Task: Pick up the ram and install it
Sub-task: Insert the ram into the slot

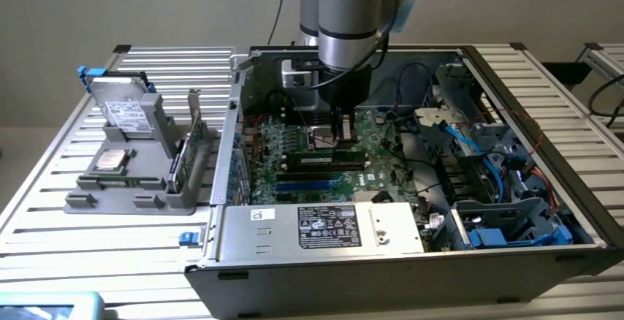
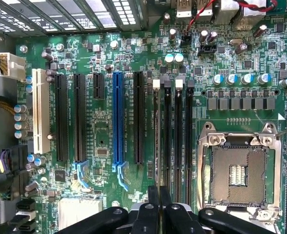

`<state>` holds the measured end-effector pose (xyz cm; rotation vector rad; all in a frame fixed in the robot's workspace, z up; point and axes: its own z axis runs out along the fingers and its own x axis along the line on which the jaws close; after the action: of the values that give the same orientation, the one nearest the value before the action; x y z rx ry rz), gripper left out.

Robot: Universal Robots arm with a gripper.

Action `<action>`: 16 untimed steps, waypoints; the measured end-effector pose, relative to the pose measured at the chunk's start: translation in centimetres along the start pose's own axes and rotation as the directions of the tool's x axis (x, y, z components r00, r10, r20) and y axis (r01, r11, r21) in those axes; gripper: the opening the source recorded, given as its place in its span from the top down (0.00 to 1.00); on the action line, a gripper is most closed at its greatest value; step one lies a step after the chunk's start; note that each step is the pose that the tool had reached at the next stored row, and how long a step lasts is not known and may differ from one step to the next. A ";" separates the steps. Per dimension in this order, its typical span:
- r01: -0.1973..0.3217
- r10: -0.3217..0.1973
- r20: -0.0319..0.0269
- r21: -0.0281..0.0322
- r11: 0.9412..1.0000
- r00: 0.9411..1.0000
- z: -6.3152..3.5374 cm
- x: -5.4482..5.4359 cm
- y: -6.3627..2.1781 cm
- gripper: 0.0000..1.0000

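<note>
Ram (image 2: 156, 136) looks edge-on among the mem slots (image 2: 178, 136), at the one next to the PCIe slots (image 2: 118, 117), CPU socket (image 2: 238, 173) on the far side; I can't tell if it's seated. Gripper (image 2: 159, 191) has fingers pinched together, apparently on the stick's top edge. My worry: if it's slightly off-line or tilted end to end, any push would jam one end, bend the board or skid it sideways, esp. if the latch (image 2: 156, 84) isn't fully open.
</note>
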<state>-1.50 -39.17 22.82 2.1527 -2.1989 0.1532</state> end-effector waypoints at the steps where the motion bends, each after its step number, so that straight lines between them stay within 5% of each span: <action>1: 0.000 0.000 0.000 0.000 1.000 1.000 0.02 0.0 0.01 0.88; 16: 0.000 0.000 0.000 0.004 1.000 1.000 0.15 -0.1 0.12 0.88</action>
<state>-1.62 -39.10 22.66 2.1542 -2.2010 0.1576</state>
